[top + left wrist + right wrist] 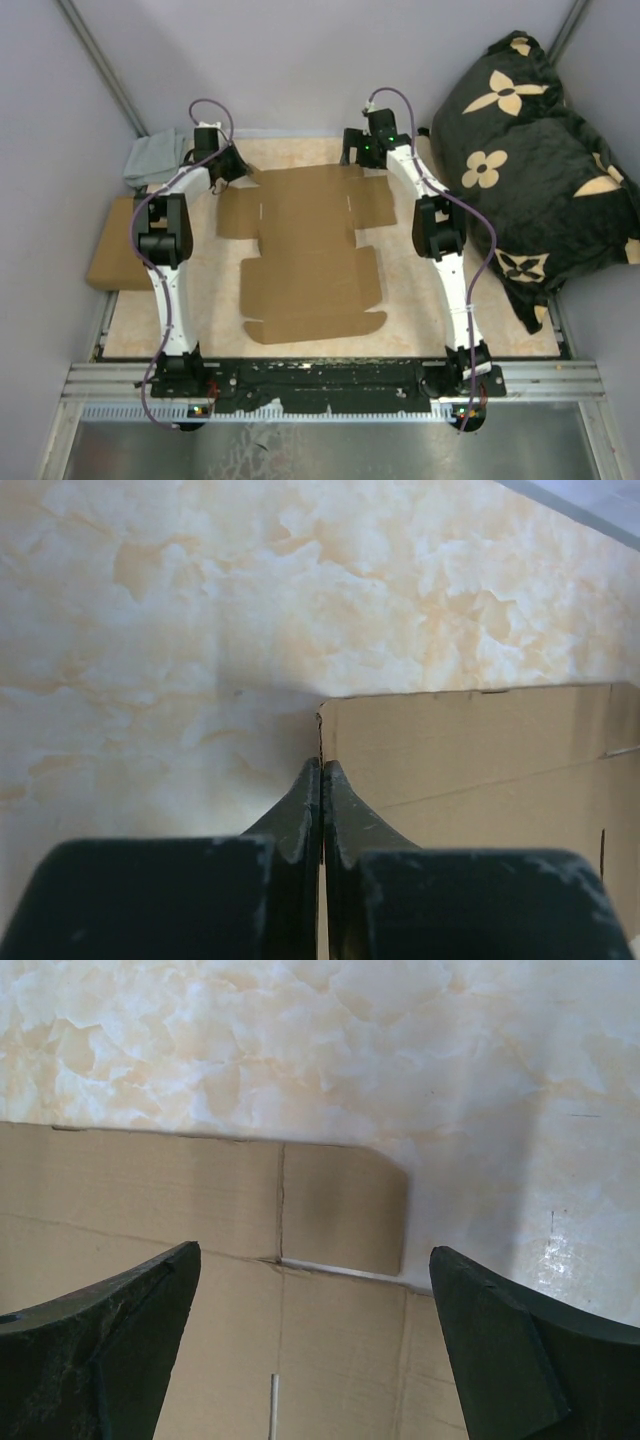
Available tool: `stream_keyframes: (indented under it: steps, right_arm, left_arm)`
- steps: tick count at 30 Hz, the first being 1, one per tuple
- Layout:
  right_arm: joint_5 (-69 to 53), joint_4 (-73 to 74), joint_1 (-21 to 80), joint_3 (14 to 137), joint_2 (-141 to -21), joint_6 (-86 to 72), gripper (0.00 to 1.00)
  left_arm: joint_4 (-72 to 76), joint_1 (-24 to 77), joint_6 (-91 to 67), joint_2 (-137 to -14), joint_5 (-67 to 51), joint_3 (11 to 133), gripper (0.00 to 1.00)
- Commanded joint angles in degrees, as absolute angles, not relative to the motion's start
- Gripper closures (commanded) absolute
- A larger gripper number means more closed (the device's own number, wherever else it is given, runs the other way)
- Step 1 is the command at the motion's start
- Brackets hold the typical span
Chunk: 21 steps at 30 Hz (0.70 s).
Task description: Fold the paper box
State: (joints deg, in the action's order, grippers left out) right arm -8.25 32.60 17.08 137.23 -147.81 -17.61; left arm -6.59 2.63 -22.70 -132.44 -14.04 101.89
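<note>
The paper box (310, 250) lies as a flat brown die-cut sheet in the middle of the marble table (210, 300), flaps spread out. My left gripper (232, 165) is at the sheet's far left corner. In the left wrist view its jaws (321, 765) are pressed together, with the left edge of the cardboard (480, 750) running into the gap between them. My right gripper (352, 152) hovers over the far right corner. It stands wide open (312, 1252) above a rounded tab and crease lines of the sheet (330, 1360), with nothing between its fingers.
A plain brown cardboard box (115, 255) sits at the table's left edge, with a grey cloth (155, 158) behind it. A large black cushion with beige flowers (540, 160) fills the right side. Grey walls close in the back and both sides.
</note>
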Motion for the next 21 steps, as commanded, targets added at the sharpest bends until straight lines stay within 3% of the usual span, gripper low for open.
stream_keyframes:
  steps: [1, 13, 21]
  right_arm:
    - [-8.3, 30.8, 17.0, 136.8, -143.1, -17.8, 0.01]
    - [-8.8, 30.7, 16.1, 134.1, -142.3, -18.5, 0.01]
    - [-11.0, 29.0, 16.0, 129.8, -140.2, -18.0, 0.01]
  left_arm:
    - [-4.3, 3.1, -22.2, -128.1, -16.5, 97.7, 1.0]
    - [25.3, 3.0, -23.0, -110.9, -23.6, 73.5, 1.0]
    - [29.3, 3.0, -23.9, -108.5, -23.4, 70.7, 1.0]
